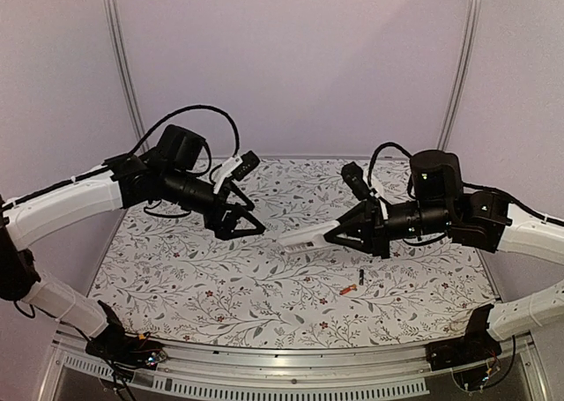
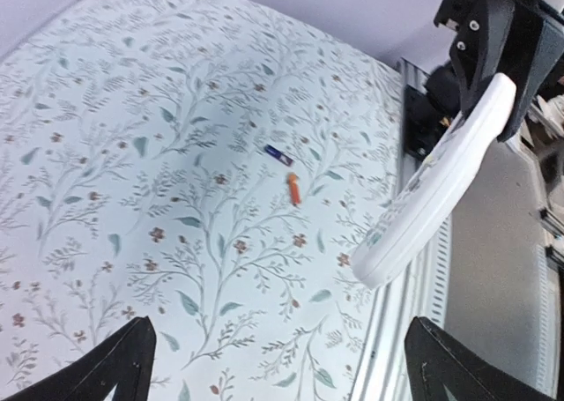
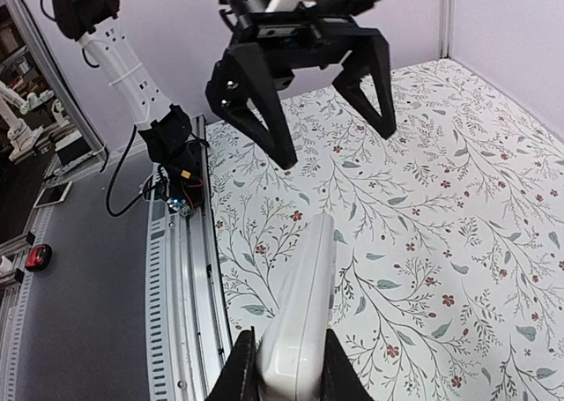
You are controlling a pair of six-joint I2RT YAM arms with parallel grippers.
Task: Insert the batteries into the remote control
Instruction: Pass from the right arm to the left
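Observation:
My right gripper (image 1: pixel 335 234) is shut on one end of the remote control (image 1: pixel 304 237), a slim white bar held above the table and pointing left. In the right wrist view its fingers (image 3: pixel 243 366) clamp the remote control (image 3: pixel 304 304) by its long sides. My left gripper (image 1: pixel 247 232) hangs open and holds nothing, just left of the remote's free end, apart from it. From the left wrist the remote control (image 2: pixel 441 185) shows a smooth white side. The batteries lie on the cloth below: a dark one (image 1: pixel 361 275) and an orange one (image 1: pixel 347 289), also visible as the dark one (image 2: pixel 278 155) and the orange one (image 2: pixel 293 188).
A floral cloth (image 1: pixel 220 278) covers the table. A metal rail (image 1: pixel 291 366) runs along the near edge with both arm bases (image 1: pixel 123 344) on it. Lilac walls close the back and sides. The left gripper (image 3: pixel 337 144) fills the top of the right wrist view.

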